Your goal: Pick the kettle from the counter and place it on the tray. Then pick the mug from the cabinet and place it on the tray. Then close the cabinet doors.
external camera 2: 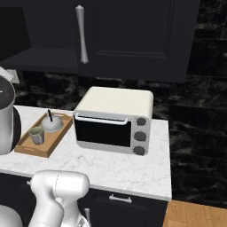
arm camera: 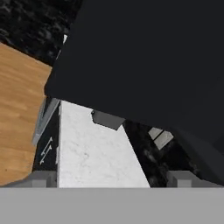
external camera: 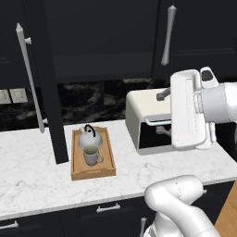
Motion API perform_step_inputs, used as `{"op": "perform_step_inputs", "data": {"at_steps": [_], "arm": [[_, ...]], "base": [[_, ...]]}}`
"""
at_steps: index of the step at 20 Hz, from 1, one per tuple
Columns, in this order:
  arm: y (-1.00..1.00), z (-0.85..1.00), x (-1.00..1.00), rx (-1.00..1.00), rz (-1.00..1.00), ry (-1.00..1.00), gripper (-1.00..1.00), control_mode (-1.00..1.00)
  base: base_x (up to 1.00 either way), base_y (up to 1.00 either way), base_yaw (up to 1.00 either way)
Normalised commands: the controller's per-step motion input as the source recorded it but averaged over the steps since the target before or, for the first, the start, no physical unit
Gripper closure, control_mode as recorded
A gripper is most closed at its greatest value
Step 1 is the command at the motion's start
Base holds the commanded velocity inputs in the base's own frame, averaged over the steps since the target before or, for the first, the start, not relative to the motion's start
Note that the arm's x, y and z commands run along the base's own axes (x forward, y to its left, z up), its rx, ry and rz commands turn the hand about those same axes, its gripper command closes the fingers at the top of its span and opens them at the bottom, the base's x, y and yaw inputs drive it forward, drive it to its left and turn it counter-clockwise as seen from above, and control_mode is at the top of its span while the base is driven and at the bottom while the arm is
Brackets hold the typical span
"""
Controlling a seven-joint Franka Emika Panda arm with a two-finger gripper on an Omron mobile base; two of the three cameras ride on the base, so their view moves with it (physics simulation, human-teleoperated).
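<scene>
Your gripper [arm camera: 112, 178] stands spread wide with nothing between its tips, which show as two grey stubs low in the hand view. Just past them a black cabinet door [arm camera: 148, 57] looms large, with the white marble table [arm camera: 94, 153] running beneath it and wooden floor [arm camera: 19, 113] off to one side.

In the left base view your arm's white hand [external camera: 187, 109] hangs in front of the cream toaster oven [external camera: 143, 115], above the table [external camera: 37, 171]. To its left the wooden tray [external camera: 77, 172] lies on the table, carrying the silver kettle [external camera: 88, 137] at its far end and the mug [external camera: 92, 156] touching or just in front of it. The left cabinet door [external camera: 46, 83] stands swung open toward you, its edge just beside the tray; the right door [external camera: 194, 37] looks shut.
</scene>
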Motion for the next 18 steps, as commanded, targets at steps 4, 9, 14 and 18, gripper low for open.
{"op": "perform_step_inputs", "data": {"at_steps": [4, 9, 14, 18], "arm": [[0.03, 0.0, -0.25, -0.28, 0.0, -0.3, -1.0, -1.0], [0.16, 0.0, -0.16, -0.27, 0.0, -0.25, -1.0, -1.0], [0.33, 0.0, -0.04, -0.19, 0.0, -0.23, -1.0, -1.0], [0.25, 0.02, -0.16, -0.02, 0.0, -0.18, -1.0, -1.0]], "base": [[0.0, 0.0, 0.0], [0.0, 0.0, 0.0], [0.0, 0.0, 0.0], [0.0, 0.0, 0.0]]}}
